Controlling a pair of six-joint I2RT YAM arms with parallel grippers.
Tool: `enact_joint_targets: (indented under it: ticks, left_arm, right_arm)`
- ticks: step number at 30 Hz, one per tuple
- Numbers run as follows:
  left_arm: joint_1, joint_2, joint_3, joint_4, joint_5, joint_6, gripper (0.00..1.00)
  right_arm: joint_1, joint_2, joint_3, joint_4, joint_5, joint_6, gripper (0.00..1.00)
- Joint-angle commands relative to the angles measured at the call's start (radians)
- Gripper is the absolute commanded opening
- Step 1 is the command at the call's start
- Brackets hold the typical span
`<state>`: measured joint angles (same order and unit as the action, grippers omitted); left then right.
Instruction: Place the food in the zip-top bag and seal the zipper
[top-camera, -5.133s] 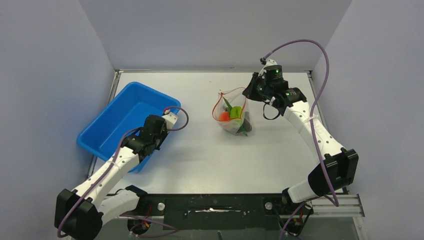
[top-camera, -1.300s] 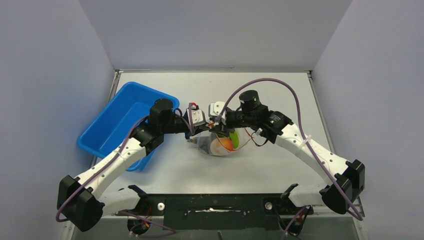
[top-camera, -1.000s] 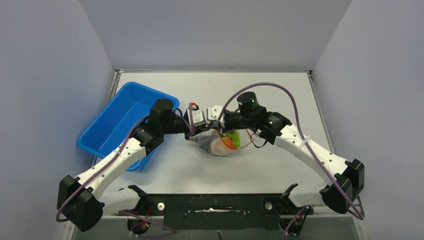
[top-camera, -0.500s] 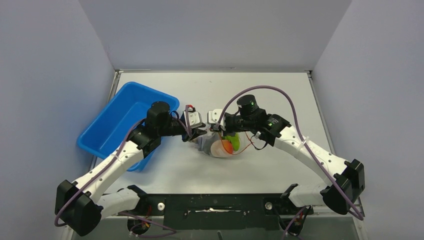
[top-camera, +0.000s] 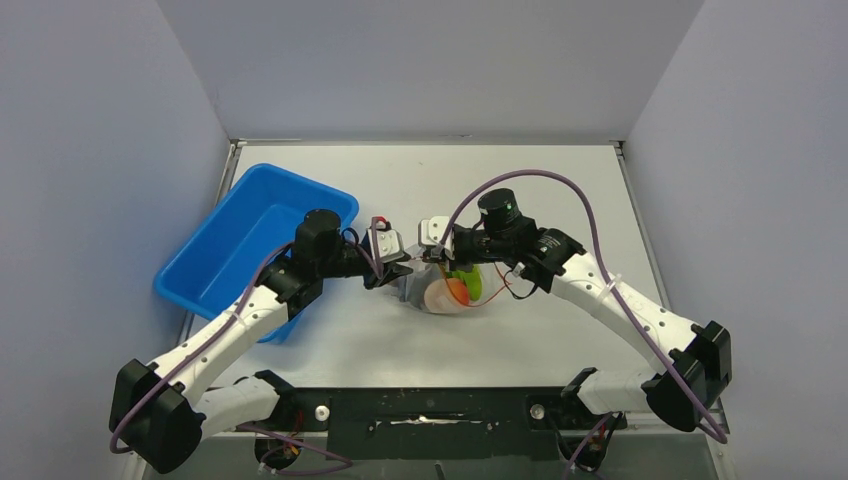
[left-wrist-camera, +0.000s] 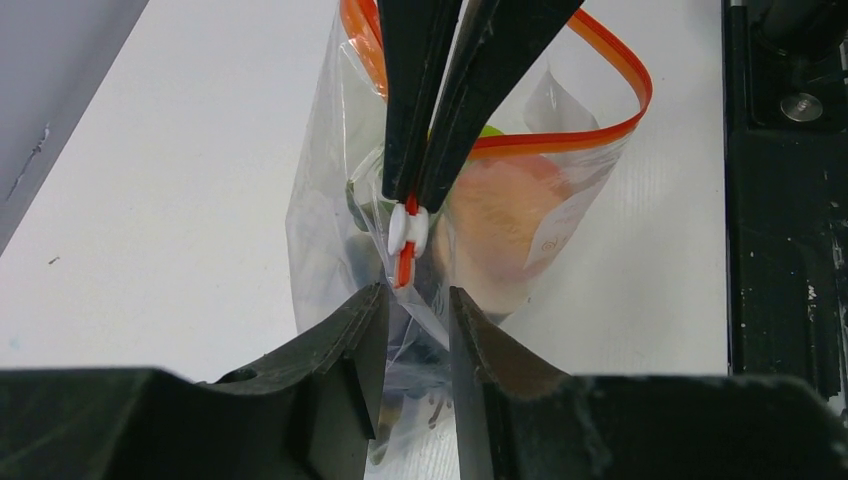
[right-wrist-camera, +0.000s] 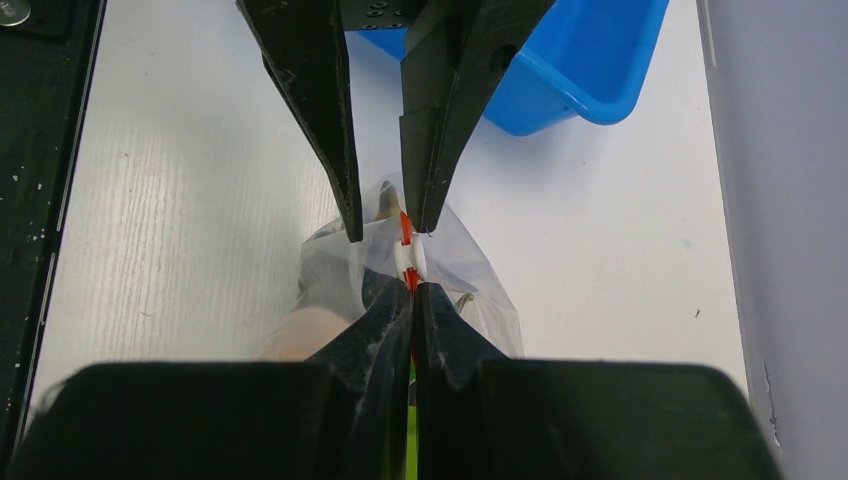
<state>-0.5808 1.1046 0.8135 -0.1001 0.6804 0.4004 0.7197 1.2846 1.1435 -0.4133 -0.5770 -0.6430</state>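
Clear crinkly zip-top bag (left-wrist-camera: 325, 230) holding toy food (top-camera: 455, 290), centre of top view, mouth gaping. Right gripper (right-wrist-camera: 413, 292) clenched on thin red zipper strip (left-wrist-camera: 560, 143). Left gripper (left-wrist-camera: 415, 302) released, straddling 1 corner. Risk: unheld film slips, seal fails.

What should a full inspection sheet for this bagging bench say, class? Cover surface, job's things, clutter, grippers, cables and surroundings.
Surface: white table, no spills seen.
Job's things: zip-top bag holds orange-red fruit and lime-green fruit; zipper gapes open, white slider at one end.
Clutter: blue tray at rear left; nothing else seen.
Grippers: right gripper shut on the zipper by the slider; left gripper open, its fingers either side of the bag's corner.
Cables: purple cable arcs over the right arm; another follows the left arm.
Surroundings: plain grey walls on three sides; black rail at near edge.
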Motion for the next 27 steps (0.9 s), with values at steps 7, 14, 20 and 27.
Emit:
enact_joint_targets:
  ticks: [7, 14, 20, 27]
  left_arm:
    - [0.003, 0.013, 0.01, 0.158, 0.028, -0.024, 0.12]
    - [0.003, 0.01, 0.009, 0.157, 0.068, -0.031, 0.0]
    - [0.003, 0.003, 0.014, 0.146, 0.074, -0.03, 0.0]
    - [0.003, 0.004, 0.023, 0.145, 0.073, -0.03, 0.0]
  right_arm:
    - [-0.005, -0.03, 0.017, 0.034, -0.041, 0.006, 0.0]
    - [0.001, -0.029, 0.023, 0.047, -0.015, 0.014, 0.14]
    - [0.01, -0.012, 0.037, 0.038, -0.011, 0.005, 0.36]
    - [0.024, 0.009, 0.05, 0.049, -0.015, -0.001, 0.34]
